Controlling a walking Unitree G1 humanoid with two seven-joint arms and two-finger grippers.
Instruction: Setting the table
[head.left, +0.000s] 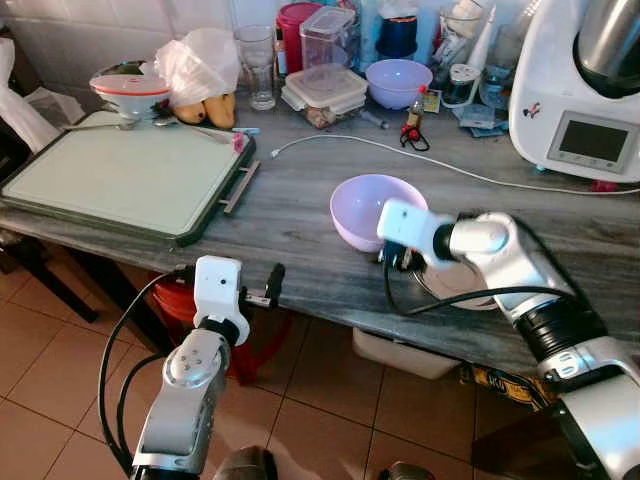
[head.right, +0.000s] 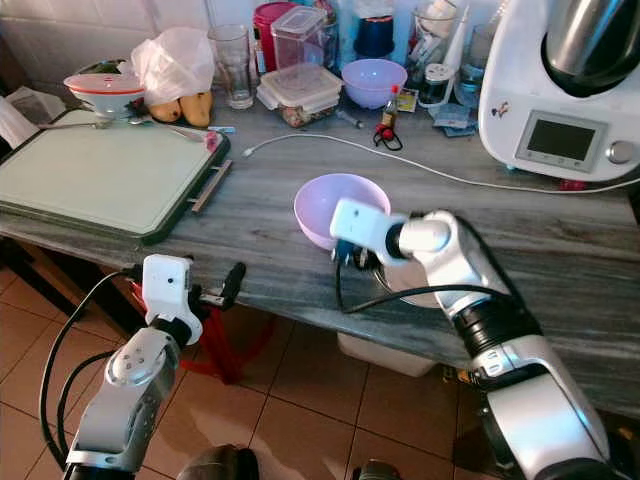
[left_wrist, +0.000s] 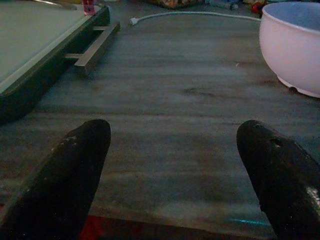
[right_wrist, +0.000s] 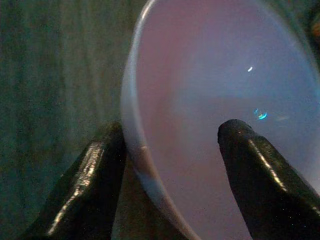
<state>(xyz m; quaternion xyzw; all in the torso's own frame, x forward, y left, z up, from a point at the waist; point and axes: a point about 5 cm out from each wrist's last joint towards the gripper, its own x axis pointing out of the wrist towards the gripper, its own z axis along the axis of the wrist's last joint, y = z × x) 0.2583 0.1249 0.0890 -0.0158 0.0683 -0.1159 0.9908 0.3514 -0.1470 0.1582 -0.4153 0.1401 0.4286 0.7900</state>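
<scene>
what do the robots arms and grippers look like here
Both arms are silver metal with rounded joints. Each wrist carries a boxy white housing, and black cables loop along the forearms. The right arm has a black ribbed ring partway up. The left gripper and right gripper each have two long black fingers, rounded at the tips, glossy and a little scuffed.

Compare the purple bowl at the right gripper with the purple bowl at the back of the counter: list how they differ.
The near bowl sits level in open counter space; the back bowl stands level among the clutter by the wall. The right gripper straddles the near bowl's rim, one finger inside and one outside, not closed on it; nothing touches the back bowl. The near bowl looks paler and pinker, the back bowl bluer. Both are round, plain and empty.
</scene>
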